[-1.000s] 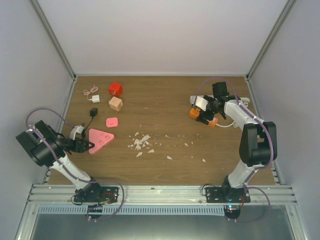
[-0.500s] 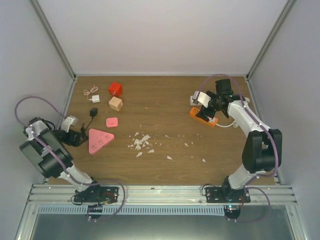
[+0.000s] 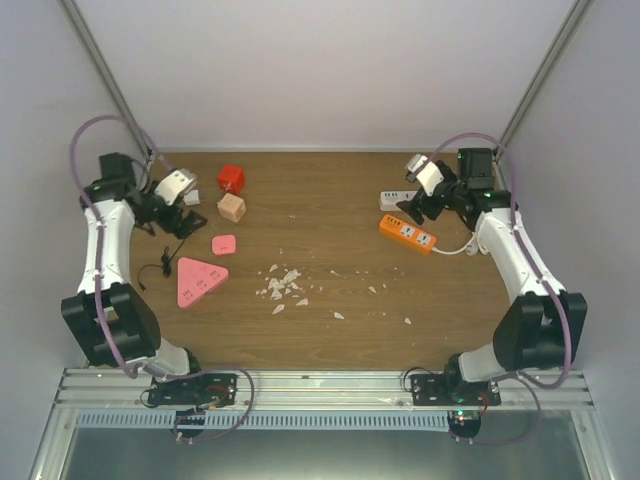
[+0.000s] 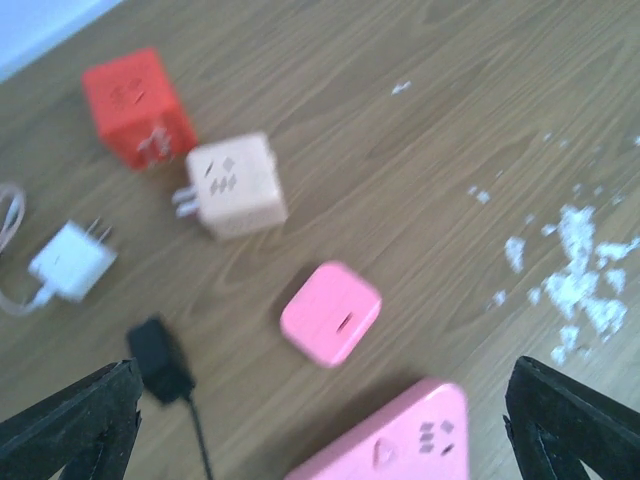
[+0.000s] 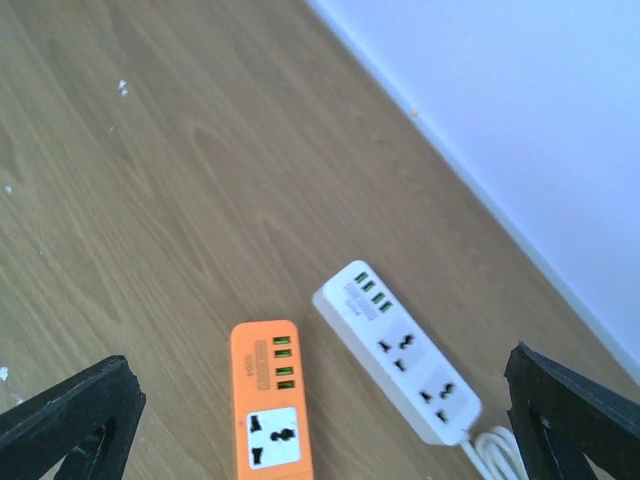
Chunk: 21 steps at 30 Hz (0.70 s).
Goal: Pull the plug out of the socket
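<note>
A black plug (image 4: 158,358) with a thin black cable (image 3: 163,266) lies loose on the wooden table, left of a small pink square block (image 4: 330,312). The pink triangular socket (image 3: 198,280) lies flat near it, and the part of its face in the left wrist view (image 4: 410,440) has nothing plugged in. My left gripper (image 3: 180,210) hovers at the far left above these things, open and empty (image 4: 320,405). My right gripper (image 3: 412,203) hangs open and empty (image 5: 320,400) over an orange power strip (image 5: 268,415) and a white power strip (image 5: 398,350).
A red cube adapter (image 3: 231,178) and a beige cube adapter (image 3: 231,208) stand at the far left, with a white charger (image 4: 70,262) beside them. White crumbs (image 3: 282,285) are scattered mid-table. Enclosure walls rise close on the left, right and back.
My left arm swung from beside the pink triangular socket up to the far left, and its jaws opened. My right arm lifted back off the orange strip toward the far right.
</note>
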Motion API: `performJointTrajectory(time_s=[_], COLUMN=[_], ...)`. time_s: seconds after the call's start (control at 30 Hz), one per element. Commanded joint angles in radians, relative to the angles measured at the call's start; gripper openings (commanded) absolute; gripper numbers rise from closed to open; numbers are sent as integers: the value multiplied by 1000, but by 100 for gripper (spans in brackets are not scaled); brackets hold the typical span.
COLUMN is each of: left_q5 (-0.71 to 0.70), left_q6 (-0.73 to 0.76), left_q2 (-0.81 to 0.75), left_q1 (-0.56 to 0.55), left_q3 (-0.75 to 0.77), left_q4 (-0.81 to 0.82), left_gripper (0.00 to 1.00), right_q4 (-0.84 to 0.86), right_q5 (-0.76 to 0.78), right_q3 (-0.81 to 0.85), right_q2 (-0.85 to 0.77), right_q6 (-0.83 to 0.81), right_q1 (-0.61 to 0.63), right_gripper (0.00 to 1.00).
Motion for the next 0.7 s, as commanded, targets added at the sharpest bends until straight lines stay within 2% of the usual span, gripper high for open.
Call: performJointTrajectory(time_s=[0.0,0.23,0.37,0.47,0.6,0.67], left_q5=[-80,-209,-200,-157,-226,-210], left_q6=[-180,-365,-430,-476,-591,-638], left_q2=[-8,53,84,67,61,50], left_q1=[-178,-468,-580,-640,-714,-723], left_q3=[81,168,193,146,61,13], left_q4=[6,80,118,203,328,379], left_gripper=[99,99,99,99,99,99], right_q4=[41,61,68,85,96,106], right_q5=[-55,-62,-62,-60,-56,-54], right_q3=[-2,-123,-211,-282,-352,-377], right_q2=[-110,-309,-416,-474,-514,-520], right_q6=[110,223,289,343,398,426], right_q1=[-41,-53,-53,-53,-92,-113], right_gripper=[100,100,100,100,100,100])
